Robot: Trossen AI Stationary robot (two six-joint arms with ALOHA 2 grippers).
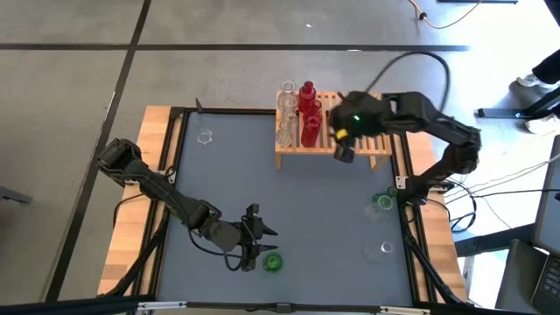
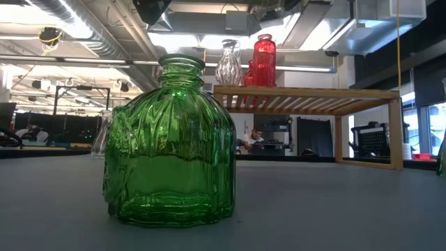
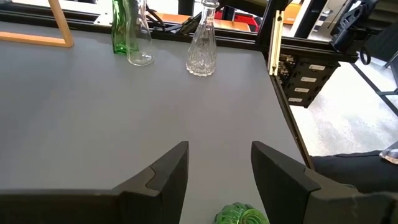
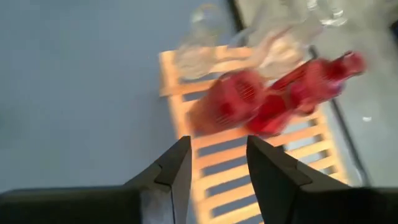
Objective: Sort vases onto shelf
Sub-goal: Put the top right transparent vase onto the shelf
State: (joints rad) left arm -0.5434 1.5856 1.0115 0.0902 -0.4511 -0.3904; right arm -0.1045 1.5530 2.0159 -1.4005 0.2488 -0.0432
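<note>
A squat green ribbed vase [image 1: 272, 262] stands upright on its base near the table's near edge and fills the low view [image 2: 171, 146]. My left gripper [image 1: 260, 242] hovers open just above and left of it; the vase's mouth [image 3: 242, 216] shows below my fingers [image 3: 219, 168]. The light-wood shelf [image 1: 367, 144] stands at the far edge with red vases [image 1: 308, 114] and clear vases [image 1: 286, 114] upright on its left part. My right gripper [image 1: 343, 150] hangs open over the slats [image 4: 217, 163], beside the red vases [image 4: 249, 102].
A clear vase [image 1: 205, 137] stands at the table's far left. A green vase [image 1: 383, 203] and a clear vase [image 1: 382, 251] stand near the right edge, also seen as green [image 3: 119, 28] and clear [image 3: 203, 43]. The grey middle of the table holds nothing.
</note>
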